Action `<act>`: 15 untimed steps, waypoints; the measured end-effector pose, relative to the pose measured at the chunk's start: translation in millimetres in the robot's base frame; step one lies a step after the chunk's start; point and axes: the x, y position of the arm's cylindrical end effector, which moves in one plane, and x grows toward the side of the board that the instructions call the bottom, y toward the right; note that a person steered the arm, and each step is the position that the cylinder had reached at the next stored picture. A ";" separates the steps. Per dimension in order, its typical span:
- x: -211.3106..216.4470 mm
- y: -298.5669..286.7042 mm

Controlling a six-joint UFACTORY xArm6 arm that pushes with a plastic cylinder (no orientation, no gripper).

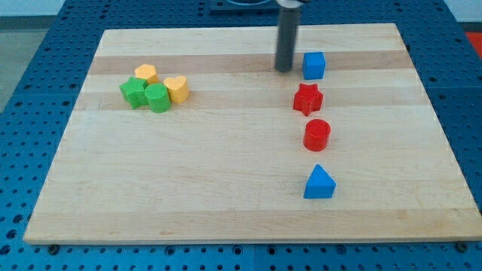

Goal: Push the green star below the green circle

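Lab or robotics test bench, not a home. Pale wooden board [248,188] lies flat on a blue perforated metal table [30,75] with a regular grid of holes, the kind used for bolting down fixtures. Dark rod [285,38] comes down from the view's top. Small plastic blocks, such as a blue cube [314,65], lie on the board as test pieces.

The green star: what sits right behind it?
Behind the green star sits a yellow block, its lower edge hidden. The green circle is beside it. My tip is just right of centre.
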 end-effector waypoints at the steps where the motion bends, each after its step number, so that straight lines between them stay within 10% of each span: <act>1: -23.6 -36.1; 3: -24.3 -44.5; 6: -27.3 -205.1; 8: 48.7 -244.6; 15: 145.1 -217.7</act>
